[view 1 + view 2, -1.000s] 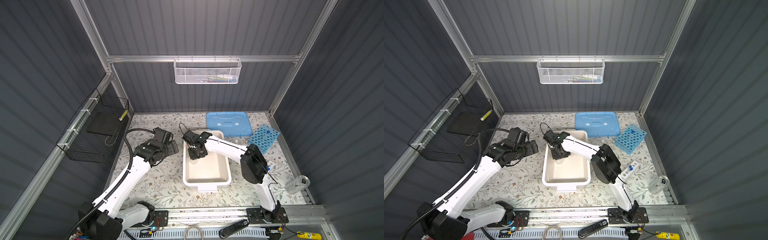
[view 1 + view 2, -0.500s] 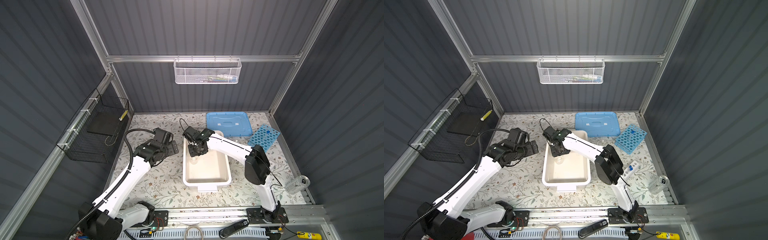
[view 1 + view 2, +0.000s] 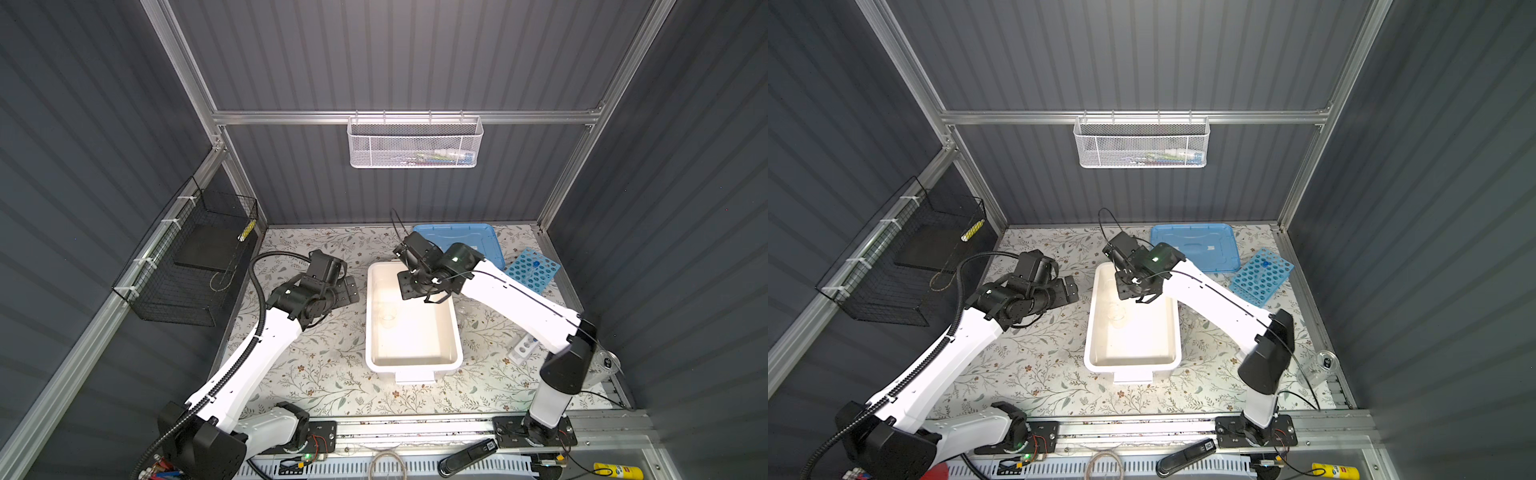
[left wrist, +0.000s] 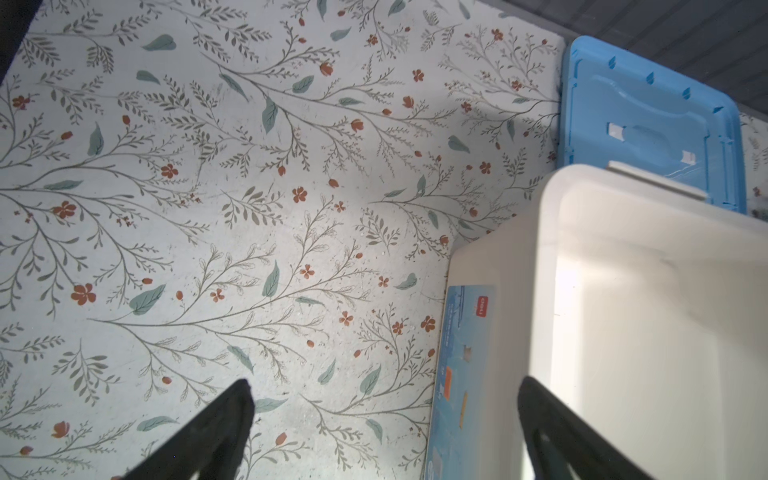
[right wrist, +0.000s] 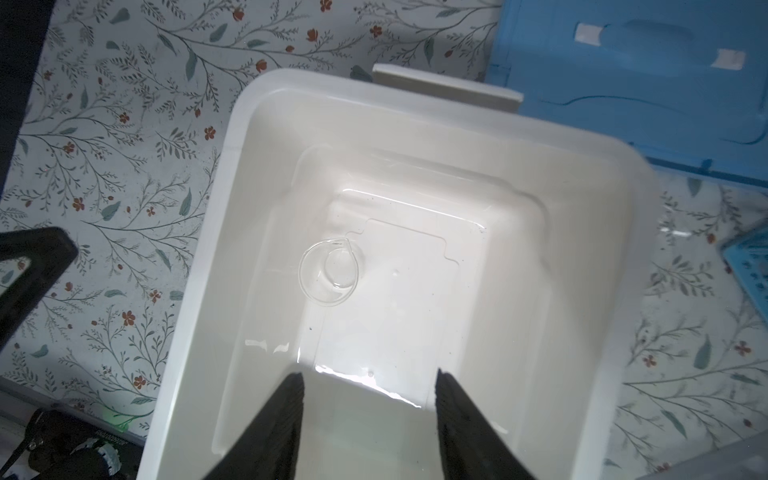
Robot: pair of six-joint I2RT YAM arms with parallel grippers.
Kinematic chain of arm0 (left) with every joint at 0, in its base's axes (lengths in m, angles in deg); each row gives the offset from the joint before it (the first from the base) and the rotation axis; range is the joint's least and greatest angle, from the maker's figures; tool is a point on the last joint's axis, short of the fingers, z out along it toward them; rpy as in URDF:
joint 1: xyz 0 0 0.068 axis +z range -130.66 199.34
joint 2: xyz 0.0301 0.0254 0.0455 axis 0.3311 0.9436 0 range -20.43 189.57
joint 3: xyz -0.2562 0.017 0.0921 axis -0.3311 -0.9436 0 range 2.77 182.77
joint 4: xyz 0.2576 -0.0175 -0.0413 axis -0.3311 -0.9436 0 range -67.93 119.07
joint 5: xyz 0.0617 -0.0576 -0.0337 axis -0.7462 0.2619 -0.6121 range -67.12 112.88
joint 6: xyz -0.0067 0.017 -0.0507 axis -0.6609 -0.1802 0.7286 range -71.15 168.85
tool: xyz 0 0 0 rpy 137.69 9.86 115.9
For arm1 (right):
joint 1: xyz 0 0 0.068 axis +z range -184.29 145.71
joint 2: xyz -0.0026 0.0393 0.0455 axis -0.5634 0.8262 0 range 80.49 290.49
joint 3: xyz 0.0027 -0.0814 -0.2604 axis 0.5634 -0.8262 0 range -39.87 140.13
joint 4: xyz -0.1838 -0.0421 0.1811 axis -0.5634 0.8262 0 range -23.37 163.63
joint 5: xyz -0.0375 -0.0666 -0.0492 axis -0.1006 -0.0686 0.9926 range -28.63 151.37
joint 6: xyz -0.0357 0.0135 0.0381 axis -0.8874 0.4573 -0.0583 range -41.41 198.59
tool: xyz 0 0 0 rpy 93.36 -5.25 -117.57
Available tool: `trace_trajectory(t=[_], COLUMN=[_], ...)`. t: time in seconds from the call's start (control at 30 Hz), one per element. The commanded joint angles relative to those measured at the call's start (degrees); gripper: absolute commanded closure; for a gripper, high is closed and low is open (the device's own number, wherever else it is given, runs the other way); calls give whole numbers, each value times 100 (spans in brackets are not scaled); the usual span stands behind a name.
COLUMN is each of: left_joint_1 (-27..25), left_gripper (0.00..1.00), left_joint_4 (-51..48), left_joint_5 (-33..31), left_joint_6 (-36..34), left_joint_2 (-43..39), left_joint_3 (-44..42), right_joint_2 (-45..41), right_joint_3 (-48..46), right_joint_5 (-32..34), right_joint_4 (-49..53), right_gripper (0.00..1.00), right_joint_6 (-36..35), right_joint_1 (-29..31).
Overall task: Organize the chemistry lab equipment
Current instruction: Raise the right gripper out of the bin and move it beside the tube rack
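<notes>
A small clear beaker stands upright on the floor of the white tub, also seen in both top views. My right gripper hangs open above the tub's far half, clear of the beaker, with nothing between its fingers. My left gripper is open and empty over the floral mat beside the tub's left wall. The sky-blue rack lies at the back right with one blue-capped tube in it. A small white tube rack sits under my right arm.
The tub's blue lid lies flat behind the tub. A clear container stands at the right edge. A black wire basket hangs on the left wall and a white mesh basket on the back wall.
My right gripper has opened wider and lifted back toward the tub's far end, leaving the beaker standing on the tub floor. The left arm has stayed in place.
</notes>
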Motion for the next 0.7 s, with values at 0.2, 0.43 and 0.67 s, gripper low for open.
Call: trace_trajectory(t=[0.2,0.43,0.67], left_joint_1=[-10,-691,-1242], left_gripper=[0,0,0], left_joint_4=[-172,-293,-260], left_joint_5=[377,136,7], left_joint_6=[-327,-233,-161], left_joint_2=[330,808,1213], left_joint_3=[716,1190,1684], right_joint_2=[-1622,-2616,-2974], right_joint_3=[-1416,-3397,-5087], right_joint_5=[-47,-631,-1275], right_joint_4=[237,-313,-982], right_gripper=[44,44,45], right_joint_6=[164,105,179], right_joint_1=[-1024,-2235,-3004])
